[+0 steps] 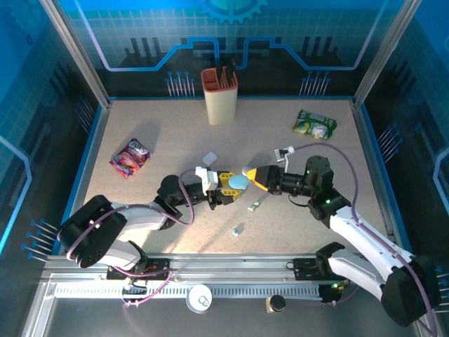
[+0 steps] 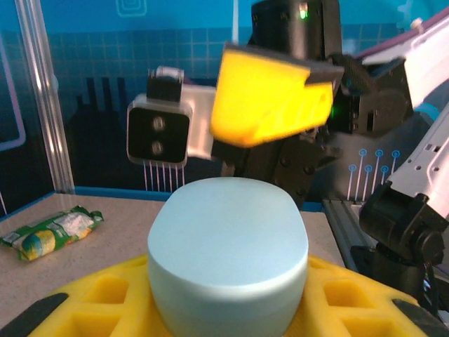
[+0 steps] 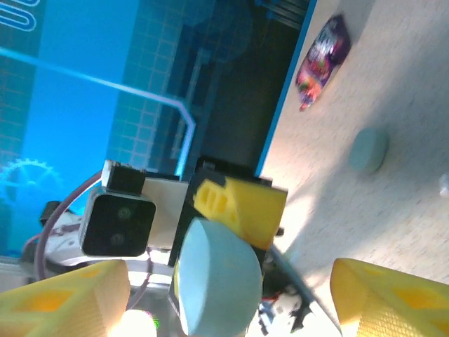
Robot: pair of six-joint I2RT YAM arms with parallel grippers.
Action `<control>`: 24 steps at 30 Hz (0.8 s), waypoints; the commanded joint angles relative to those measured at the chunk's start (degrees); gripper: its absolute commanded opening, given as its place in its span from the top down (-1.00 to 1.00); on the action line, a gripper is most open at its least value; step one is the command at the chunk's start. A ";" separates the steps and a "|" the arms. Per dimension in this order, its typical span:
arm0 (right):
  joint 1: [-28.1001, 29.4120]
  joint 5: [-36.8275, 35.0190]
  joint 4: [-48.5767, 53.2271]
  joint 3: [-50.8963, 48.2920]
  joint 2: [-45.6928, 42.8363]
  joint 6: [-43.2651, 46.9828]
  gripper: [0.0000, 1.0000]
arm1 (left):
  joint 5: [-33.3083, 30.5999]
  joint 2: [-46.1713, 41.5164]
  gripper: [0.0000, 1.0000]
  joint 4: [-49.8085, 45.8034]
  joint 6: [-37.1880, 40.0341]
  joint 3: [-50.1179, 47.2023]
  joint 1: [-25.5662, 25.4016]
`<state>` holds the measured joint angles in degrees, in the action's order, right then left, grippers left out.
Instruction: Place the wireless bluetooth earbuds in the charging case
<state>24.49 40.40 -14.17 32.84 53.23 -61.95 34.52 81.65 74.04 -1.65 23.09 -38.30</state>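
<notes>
The left hand point(image 1: 226, 187) is closed on a pale blue case point(image 1: 237, 182), held above the middle of the bench point(image 1: 168, 239). From the left wrist, the case point(image 2: 228, 253) sits lid shut between that hand's yellow fingers point(image 2: 105, 295), which press it from both sides.

The right hand point(image 1: 254, 175) faces it from the right, its tips just beside the case. From the right wrist its two yellow fingers point(image 3: 66, 302) stand wide apart, and the case point(image 3: 214, 277) shows in the gap between them. One right finger point(image 2: 270, 91) hangs over the case in the left wrist view. Whether it touches the case I cannot tell.

Two buds lie loose on the bench, neither in a case. The white bud point(image 1: 255, 205) is just near of the two hands. The blue bud point(image 1: 238, 229) is nearer still and slightly left, apart from the first.

A second case point(image 1: 209, 157) lies on the bench just far of the left hand, and from the right wrist it shows as a pale oval point(image 3: 368, 149). A purple snack bag point(image 1: 130, 156) lies well to the left. A green packet point(image 1: 314, 124) lies far right. A tan holder point(image 1: 219, 95) stands upright at the far edge, near the middle
</notes>
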 commanded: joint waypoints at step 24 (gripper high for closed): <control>13.61 -22.37 29.64 13.54 -1.26 62.85 -0.84 | 5.91 -11.29 0.18 -15.94 2.61 -2.38 -0.01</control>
<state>37.87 20.51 17.10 46.04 53.06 1.32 38.61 71.75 58.28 -0.95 21.58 -38.30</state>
